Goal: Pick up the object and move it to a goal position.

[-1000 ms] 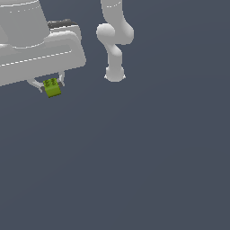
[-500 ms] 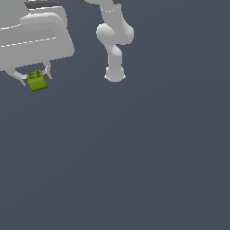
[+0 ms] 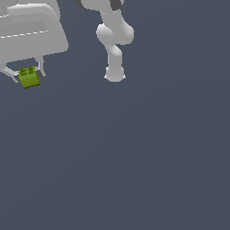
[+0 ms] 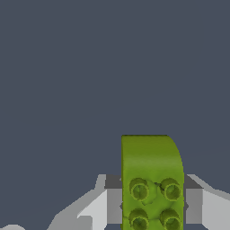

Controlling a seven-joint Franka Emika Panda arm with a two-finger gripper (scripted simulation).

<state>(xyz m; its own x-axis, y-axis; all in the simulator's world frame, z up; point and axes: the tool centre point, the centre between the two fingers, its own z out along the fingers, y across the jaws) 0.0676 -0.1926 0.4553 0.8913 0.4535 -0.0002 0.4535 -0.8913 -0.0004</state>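
Observation:
The lime-green studded brick [image 3: 29,78] hangs between the fingers of my white gripper [image 3: 28,75] at the upper part of the exterior view's left, above the dark grey floor. The gripper is shut on the brick. In the wrist view the brick [image 4: 152,179] fills the space between the two grey fingers [image 4: 114,200], with its studs facing the camera. The large white hand body [image 3: 31,31] hides the top of the fingers in the exterior view.
The arm's white base and lower links [image 3: 114,49] stand at the top centre of the exterior view. The dark grey floor [image 3: 134,157] spreads across the remainder of both views, with no other object on it.
The gripper has carried the brick toward the exterior view's left and slightly up over the last second. It stays shut on the brick.

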